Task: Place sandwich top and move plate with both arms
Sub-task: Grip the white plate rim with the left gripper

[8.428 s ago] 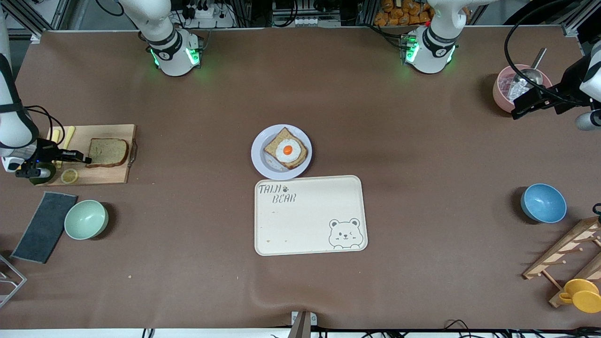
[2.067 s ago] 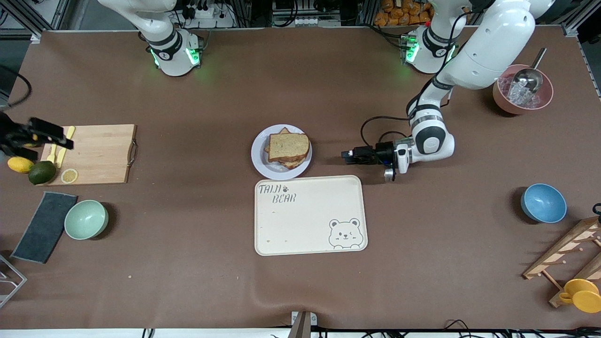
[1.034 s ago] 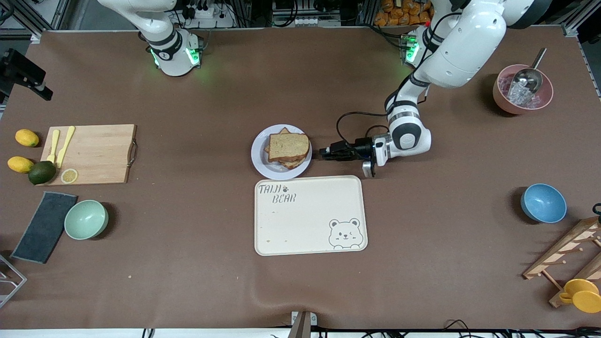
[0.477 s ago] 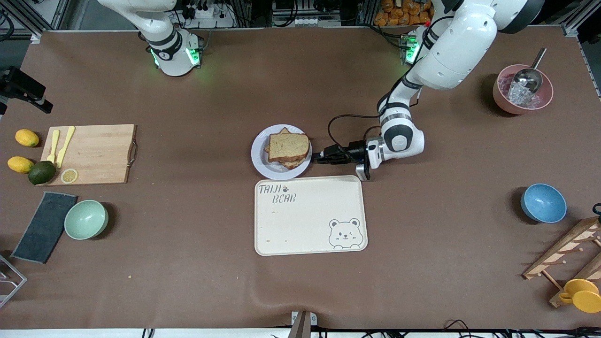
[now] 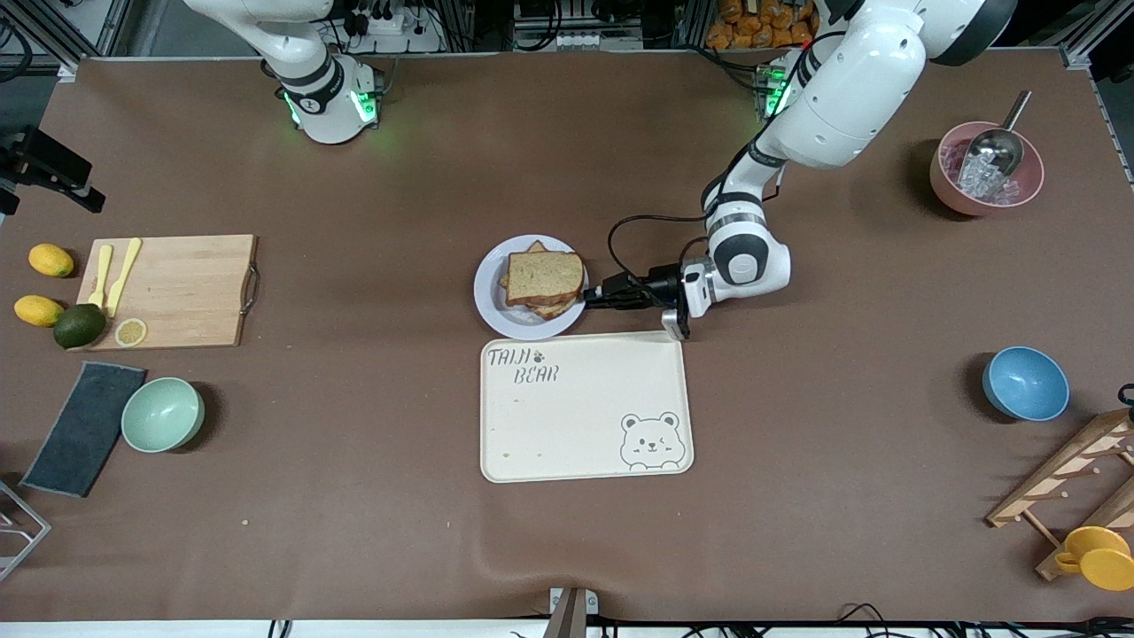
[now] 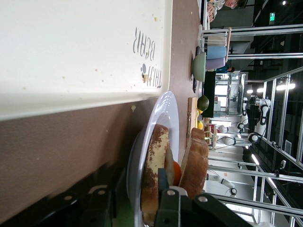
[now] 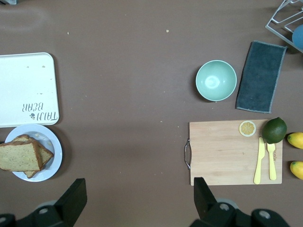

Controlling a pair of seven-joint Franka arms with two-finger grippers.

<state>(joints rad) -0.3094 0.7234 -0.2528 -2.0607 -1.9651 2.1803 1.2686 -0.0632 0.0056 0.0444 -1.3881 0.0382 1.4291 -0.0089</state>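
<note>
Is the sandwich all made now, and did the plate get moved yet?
The sandwich top already sits on the egg slice, so that part looks done. Now the left end effector is at the plate rim, one finger above it and one below. The right end effector waits open, high above the table near the cutting board. Moving the plate is left.

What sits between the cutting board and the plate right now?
Nothing: bare brown tabletop between cutting board and plate, as the front view and right wrist view show.

Bright even overhead light, soft shadows, left wrist foreground blurred
</note>
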